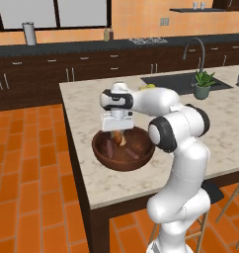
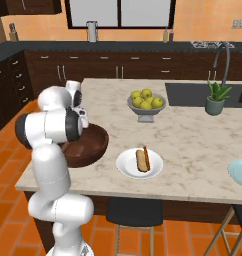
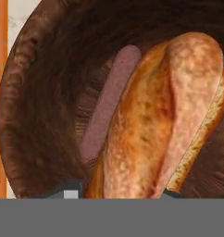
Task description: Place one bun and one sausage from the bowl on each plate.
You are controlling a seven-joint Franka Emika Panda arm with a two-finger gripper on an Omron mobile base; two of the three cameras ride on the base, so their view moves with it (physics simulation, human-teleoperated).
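Gripping bun in bowl at frame centre | claw clamped on bun | next: carry to blue plate, far right

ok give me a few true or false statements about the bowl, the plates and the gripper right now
1. The gripper is above the wooden bowl. True.
2. The bun sits between the gripper's fingers. True; the jaws look closed on it.
3. The white plate has nothing on it. False; it already holds a bun and a sausage.
4. A sausage lies in the bowl beside the bun. True.
5. The blue plate holds a bun. False; the part in view at the counter's right edge is bare.
6. The fruit bowl stands in the sink. False; it stands on the counter.
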